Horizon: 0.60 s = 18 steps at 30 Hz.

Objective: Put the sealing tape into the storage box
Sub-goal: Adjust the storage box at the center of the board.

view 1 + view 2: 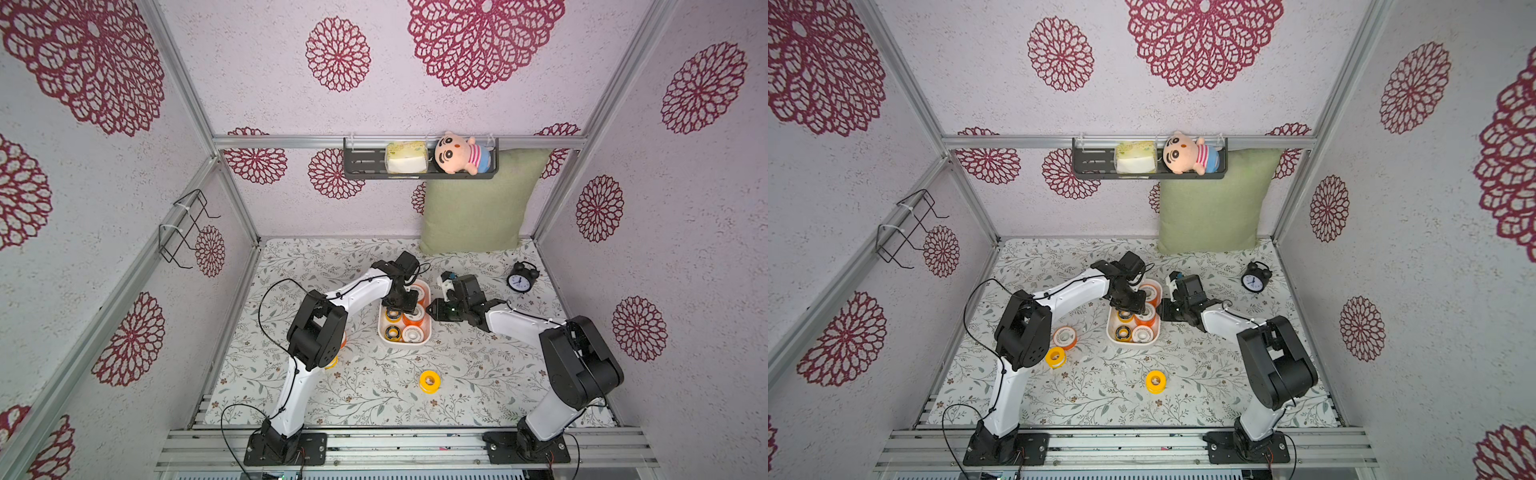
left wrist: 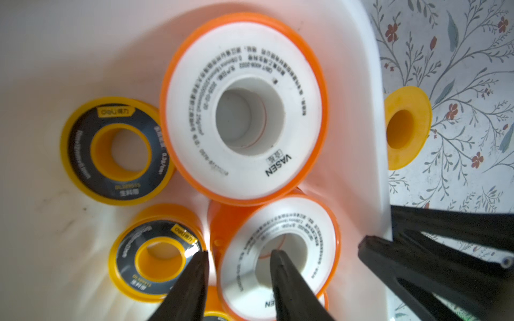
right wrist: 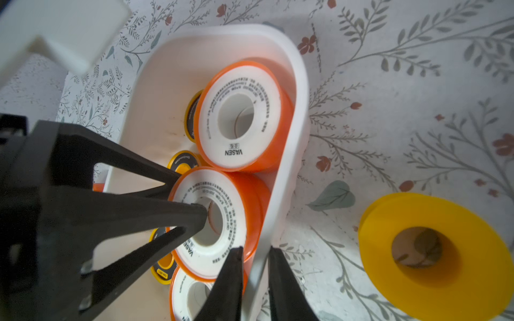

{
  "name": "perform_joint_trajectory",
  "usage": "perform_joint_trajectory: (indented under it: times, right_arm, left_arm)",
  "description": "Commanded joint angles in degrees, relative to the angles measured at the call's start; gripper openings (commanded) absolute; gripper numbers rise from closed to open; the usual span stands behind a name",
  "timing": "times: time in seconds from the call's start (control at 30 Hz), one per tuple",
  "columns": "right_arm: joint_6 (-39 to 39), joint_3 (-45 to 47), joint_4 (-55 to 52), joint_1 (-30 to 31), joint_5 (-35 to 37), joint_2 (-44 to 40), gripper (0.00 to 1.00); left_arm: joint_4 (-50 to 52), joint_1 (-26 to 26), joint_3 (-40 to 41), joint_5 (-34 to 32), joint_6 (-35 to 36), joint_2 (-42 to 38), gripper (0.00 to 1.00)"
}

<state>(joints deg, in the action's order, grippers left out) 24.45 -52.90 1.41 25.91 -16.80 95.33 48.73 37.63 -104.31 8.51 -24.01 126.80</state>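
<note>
Pins the storage box (image 3: 299, 83) by its long wall on the right arm's side with the right gripper (image 3: 256, 250), jaws pressed together on the white rim. Reaches into the middle of the box with the left gripper (image 2: 239, 251), jaws spread a little and straddling the ring of an orange spool (image 2: 314, 244): one fingertip (image 2: 283, 275) down the hole, the other just outside the rim, beside a yellow-and-black spool (image 2: 126, 258). Shows a sliver of slack either side of that ring, so reads as a loose hold rather than a pinch. Counts about six spools inside the box, all flat with holes upward, orange along the right arm's side, yellow-and-black along the other. Leaves four on the table (image 1: 374, 386): a plain yellow spool (image 1: 430, 381) just outside the box by the right gripper, another off the box's end nearest the robot, and, in a top view, a loose orange spool (image 1: 1065, 337) and a third yellow spool (image 1: 1055, 357) together off the box's left-arm side, by the left elbow (image 1: 1021, 328). Calls first for a straight lift along the hole's upright axis, clearing the finger without tipping the spool. Favours the left arm for the next fetch, free and nearer that pair, the right being busy steadying the box; finds every loose spool but the one by the right gripper on the robot side of the jaws, hole up.
</note>
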Motion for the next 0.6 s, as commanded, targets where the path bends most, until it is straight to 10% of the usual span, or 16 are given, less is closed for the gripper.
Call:
perform_joint_trajectory:
  times: [0.0,0.57]
  right_arm:
    - [-1.2,-1.8,-0.8,-0.1,-0.6,-0.2,0.22]
    - [-3.1,-1.3,-2.3,-0.2,5.4,-7.7,0.29]
  left_arm:
    - [-0.7,0.3,-1.2,-0.2,-0.2,0.4,0.43]
    - [-6.7,-0.3,11.1,-8.5,-0.4,-19.9,0.50]
